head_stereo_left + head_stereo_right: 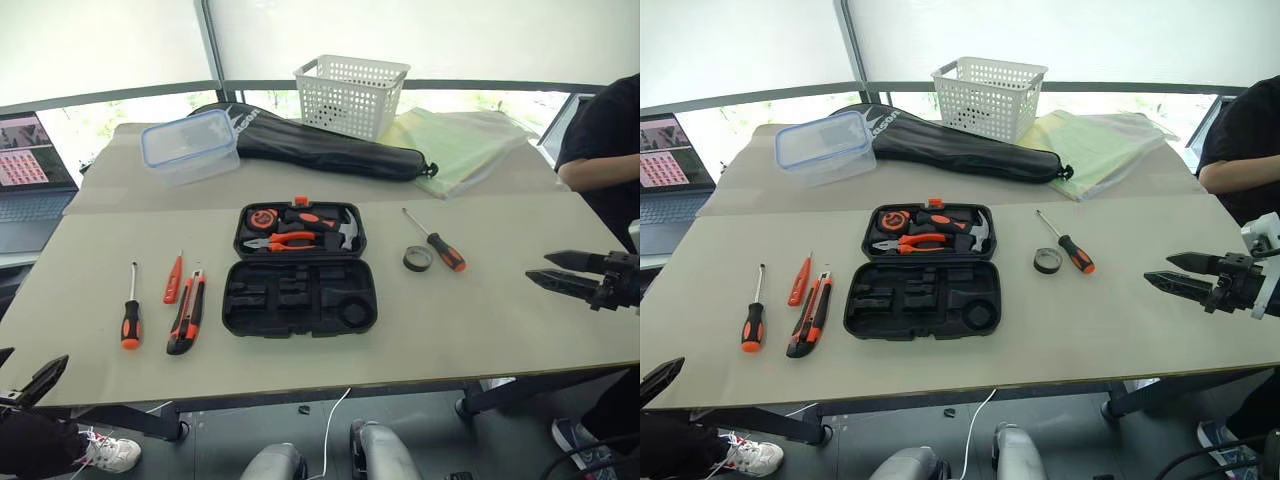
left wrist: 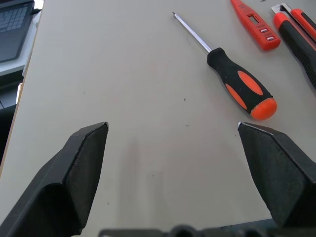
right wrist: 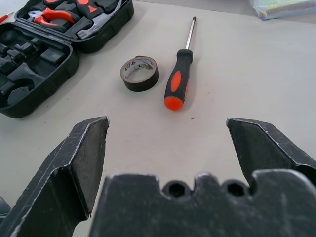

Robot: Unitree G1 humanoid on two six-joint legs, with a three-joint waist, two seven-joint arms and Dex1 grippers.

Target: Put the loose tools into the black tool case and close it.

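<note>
Both grippers hang empty. Left gripper [image 2: 173,133] at 7 o'clock, fingers spread wide over bare tabletop [image 1: 480,330]. Right gripper [image 1: 1175,272] at 3 o'clock, fingers wide apart too, holding nothing.

Black tool case [image 1: 300,297] sits mid-tabletop, lid open flat; near half has empty slots, far half holds pliers [image 1: 280,241], hammer [image 1: 345,232] and tape measure [image 1: 262,218].

Loose tools at 9 o'clock of the case: screwdriver [image 1: 131,320], then slim orange voltage tester [image 1: 173,281], then utility knife [image 1: 187,312] just beside the case.

At 3 o'clock: dark tape roll [image 1: 418,258], second screwdriver [image 1: 440,245] just beside it.

Far side: clear lidded tub [image 1: 190,145], long black bag [image 1: 320,143], white basket [image 1: 350,93].
</note>
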